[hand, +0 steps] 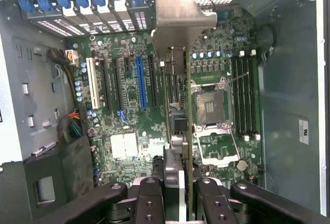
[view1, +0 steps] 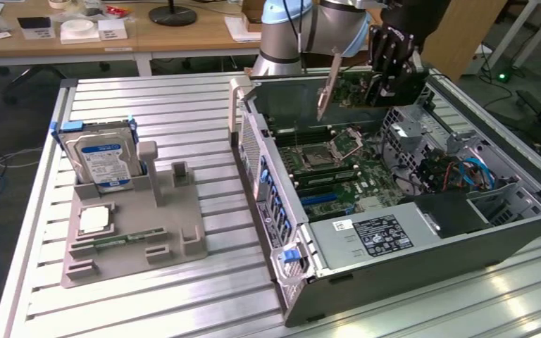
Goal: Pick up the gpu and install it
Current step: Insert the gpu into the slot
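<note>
Jaws are clamping the gpu [view1: 353,88] [hand: 177,121], closed narrowly on its edge. Card is hanging upright above the motherboard [hand: 129,105] in the open computer case [view1: 383,274], which is sitting on the slatted worktop [view1: 158,296].

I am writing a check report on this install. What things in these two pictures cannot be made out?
- Exterior view: part of the gpu, covered by the hand shut on it.
- Wrist view: the gpu stands edge-on, so its faces are unseen; it hides the motherboard strip behind it.
- Exterior view: the print on the black label, too small to read.
</note>
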{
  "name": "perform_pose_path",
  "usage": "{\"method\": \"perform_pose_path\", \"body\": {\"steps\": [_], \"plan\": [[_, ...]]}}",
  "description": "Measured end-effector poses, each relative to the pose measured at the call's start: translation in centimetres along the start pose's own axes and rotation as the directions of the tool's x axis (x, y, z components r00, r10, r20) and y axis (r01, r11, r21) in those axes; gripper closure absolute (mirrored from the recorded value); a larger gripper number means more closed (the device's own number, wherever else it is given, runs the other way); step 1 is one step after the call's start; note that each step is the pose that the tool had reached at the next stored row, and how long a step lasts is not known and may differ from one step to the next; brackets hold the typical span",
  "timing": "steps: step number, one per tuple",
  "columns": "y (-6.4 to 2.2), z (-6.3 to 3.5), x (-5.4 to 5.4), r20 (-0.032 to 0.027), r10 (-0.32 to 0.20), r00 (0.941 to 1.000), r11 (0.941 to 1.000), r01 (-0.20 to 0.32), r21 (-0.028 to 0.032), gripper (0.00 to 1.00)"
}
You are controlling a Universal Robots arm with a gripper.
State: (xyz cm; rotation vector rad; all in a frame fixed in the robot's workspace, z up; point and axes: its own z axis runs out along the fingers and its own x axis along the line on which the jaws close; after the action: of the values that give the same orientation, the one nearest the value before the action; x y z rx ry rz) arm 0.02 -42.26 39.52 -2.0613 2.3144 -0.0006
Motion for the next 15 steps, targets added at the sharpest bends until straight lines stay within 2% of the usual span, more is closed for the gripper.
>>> {"method": "perform_pose_path", "body": {"steps": [8, 15], "plan": [[0.08, 0.62, 0.11, 0.0009, -0.012, 0.9999, 0.9999, 0.012, -0.0004, 0.71], [0.07, 0.78, 0.19, 0.0012, -0.023, 0.9997, 0.9997, 0.023, -0.0005, 0.71]]}}
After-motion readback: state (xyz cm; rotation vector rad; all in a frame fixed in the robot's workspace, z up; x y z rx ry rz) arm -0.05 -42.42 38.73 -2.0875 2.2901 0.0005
